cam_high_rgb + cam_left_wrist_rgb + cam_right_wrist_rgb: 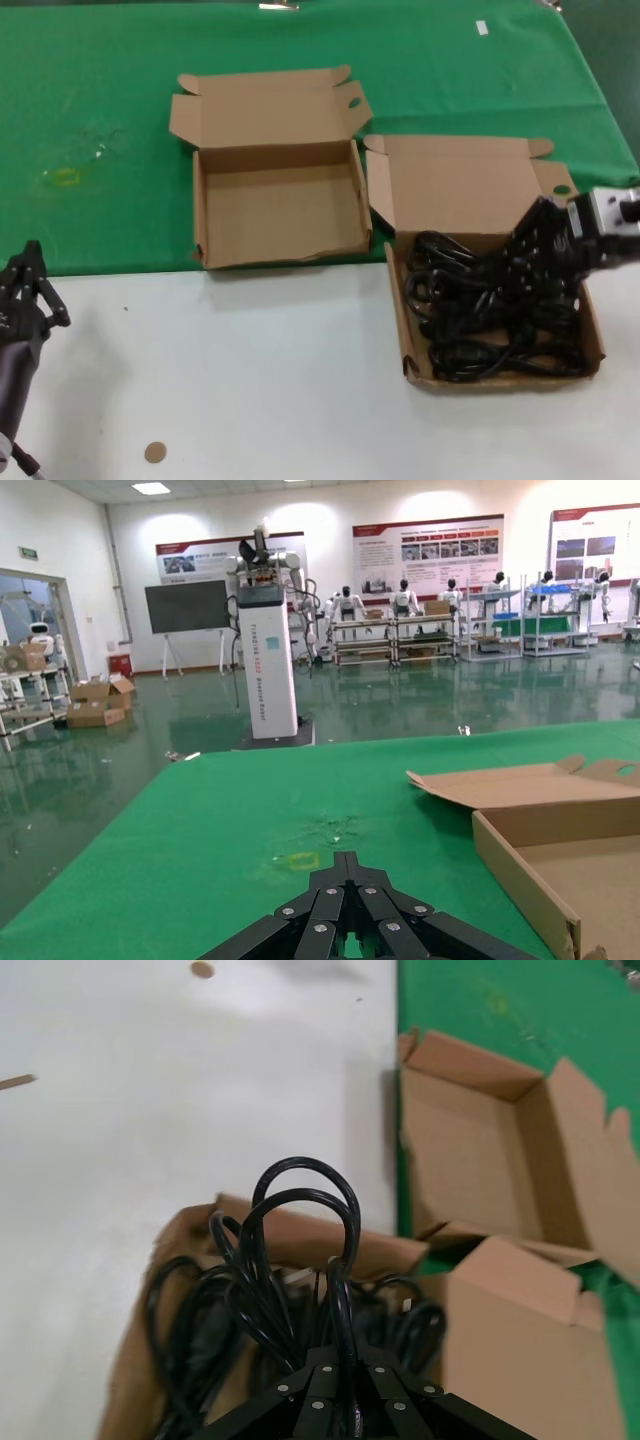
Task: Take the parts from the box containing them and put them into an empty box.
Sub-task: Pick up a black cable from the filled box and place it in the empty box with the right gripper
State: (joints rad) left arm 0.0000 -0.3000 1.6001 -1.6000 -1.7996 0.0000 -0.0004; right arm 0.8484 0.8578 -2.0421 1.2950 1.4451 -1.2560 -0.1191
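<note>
Two alike brown cardboard mailer boxes lie open. The right box [596, 330] holds a tangle of black cables [480, 310]. The left box [275, 210] is empty inside. My right gripper [535, 245] is over the right box, shut on a black cable bundle [300, 1250] whose loops stick out past the fingertips in the right wrist view. My left gripper [28, 262] is parked low at the near left, shut and empty, clear of both boxes; it also shows in the left wrist view [346, 865].
The boxes sit where the green cloth [100, 120] meets the white tabletop [250, 380]. A small round brown disc [154, 452] lies on the white surface at the front left. The empty box's wall [520, 875] is well away from my left gripper.
</note>
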